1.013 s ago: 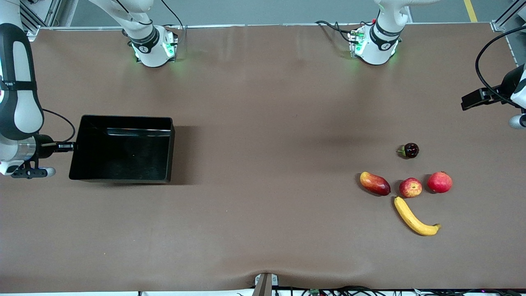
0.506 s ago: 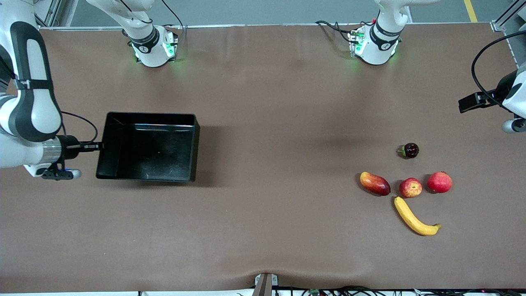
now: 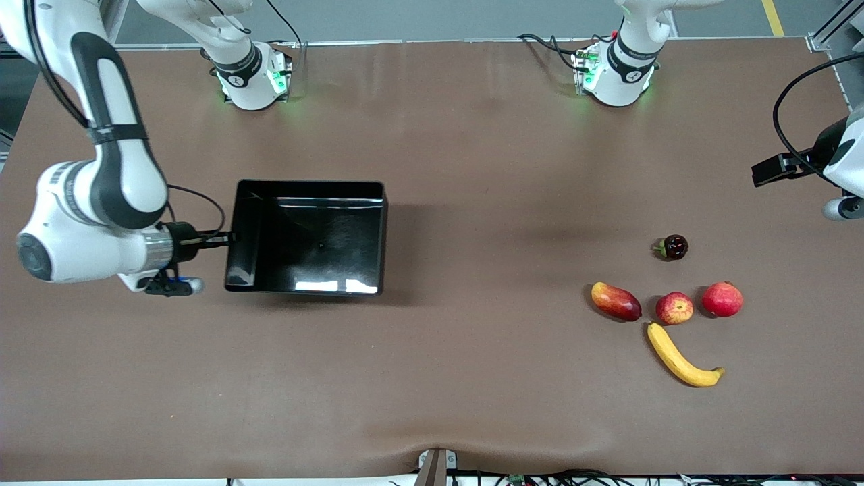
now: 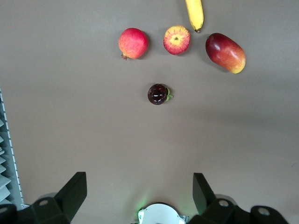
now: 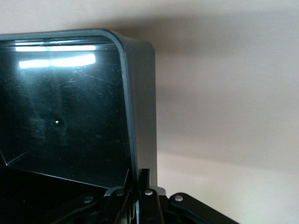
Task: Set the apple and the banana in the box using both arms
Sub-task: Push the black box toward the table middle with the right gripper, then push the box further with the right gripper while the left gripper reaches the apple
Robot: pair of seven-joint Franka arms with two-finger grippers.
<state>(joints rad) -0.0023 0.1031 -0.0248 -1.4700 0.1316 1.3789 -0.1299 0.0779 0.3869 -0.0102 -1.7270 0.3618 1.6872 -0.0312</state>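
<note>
**Front view and wrist views: carrying the box toward the fruit**

Front view: the right gripper (image 3: 226, 237) is pinching the end wall of the box (image 3: 378, 236) that faces the right arm's end of the table. The box is sitting empty, well apart from the fruit. The apple (image 3: 674, 308) is lying between a mango (image 3: 615, 301) and a pomegranate (image 3: 722, 299), and the banana (image 3: 680, 356) is lying just beside the apple, nearer to the camera. A dark mangosteen (image 3: 673, 247) is lying farther from the camera than the apple. To do this step well, the operator should be keeping the tray level and stopping short of the fruit group, since the mango is the first thing in the way. The left gripper (image 3: 776, 169) is waiting over the table edge at the left arm's end.

Left wrist view: the left gripper's fingers (image 4: 72, 191) are standing spread wide with nothing between them. The apple (image 4: 176, 40), banana (image 4: 195, 14), mango (image 4: 225, 52), pomegranate (image 4: 133, 43) and mangosteen (image 4: 158, 94) are all showing unobstructed on bare table.

Right wrist view: the right gripper (image 5: 141, 184) is clamping the thin box wall (image 5: 140, 107), jaws pressed together on it. The hold is narrow, so the tray may be prone to swinging.
</note>
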